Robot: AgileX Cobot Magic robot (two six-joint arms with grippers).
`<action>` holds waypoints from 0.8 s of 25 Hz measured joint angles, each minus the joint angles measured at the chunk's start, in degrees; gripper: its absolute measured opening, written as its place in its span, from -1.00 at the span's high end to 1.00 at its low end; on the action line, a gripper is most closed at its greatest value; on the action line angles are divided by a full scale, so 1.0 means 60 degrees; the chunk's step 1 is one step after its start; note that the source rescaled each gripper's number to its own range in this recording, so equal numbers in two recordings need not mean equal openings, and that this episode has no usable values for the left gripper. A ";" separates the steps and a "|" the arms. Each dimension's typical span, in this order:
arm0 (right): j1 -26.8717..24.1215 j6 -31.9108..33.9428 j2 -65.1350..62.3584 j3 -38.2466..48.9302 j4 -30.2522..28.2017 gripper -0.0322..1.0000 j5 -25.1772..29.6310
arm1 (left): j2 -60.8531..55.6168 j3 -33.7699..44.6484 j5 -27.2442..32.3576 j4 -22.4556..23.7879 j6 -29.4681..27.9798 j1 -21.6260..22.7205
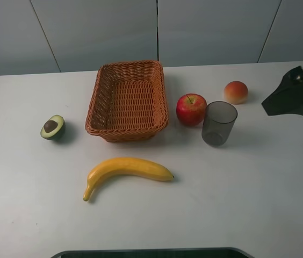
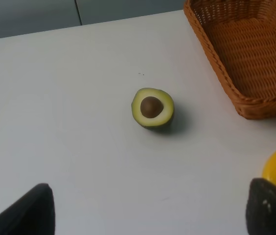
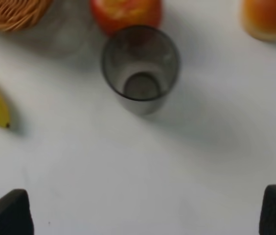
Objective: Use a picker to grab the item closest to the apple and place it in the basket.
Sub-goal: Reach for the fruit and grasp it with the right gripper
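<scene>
The smoky-grey see-through tumbler (image 1: 219, 123) stands upright on the white table, just right of the red apple (image 1: 191, 109). The wicker basket (image 1: 108, 97) sits left of the apple and holds nothing. My right arm (image 1: 296, 92) hangs at the table's right edge, well away from the tumbler. In the right wrist view the tumbler (image 3: 140, 68) stands ahead of my open right gripper (image 3: 142, 214), with the apple (image 3: 126, 13) behind it. My left gripper (image 2: 148, 211) is open too, with nothing between its fingers, and does not show in the exterior high view.
A small orange-red peach (image 1: 236, 92) lies right of the apple. A banana (image 1: 125, 170) lies in front of the basket. A halved avocado (image 1: 53, 127) sits to the basket's left, ahead of the left gripper. The table's front edge (image 1: 151, 251) is near.
</scene>
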 joint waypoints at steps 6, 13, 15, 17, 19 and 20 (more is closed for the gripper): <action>0.1140 -0.1606 0.2120 -0.1088 -0.0039 -1.00 -0.0014 | 0.0000 0.0000 0.0000 0.0000 0.0000 0.0000; 0.1802 -0.3302 0.3982 -0.1666 -0.0039 -1.00 -0.0021 | 0.0000 0.0000 0.0000 0.0000 0.0000 0.0000; 0.1922 -0.3594 0.4346 -0.1691 -0.0039 -1.00 -0.0037 | 0.0000 0.0000 0.0000 0.0000 0.0000 0.0000; 0.1967 -0.3790 0.4641 -0.1691 -0.0021 -1.00 -0.0100 | 0.0000 0.0000 0.0000 0.0000 0.0000 0.0000; 0.1967 -0.3868 0.4889 -0.1691 -0.0073 -1.00 -0.0250 | 0.0000 0.0000 0.0000 0.0000 0.0000 0.0000; 0.1967 -0.3891 0.4966 -0.1691 -0.0113 -1.00 -0.0298 | 0.0000 0.0000 0.0000 0.0000 0.0000 0.0000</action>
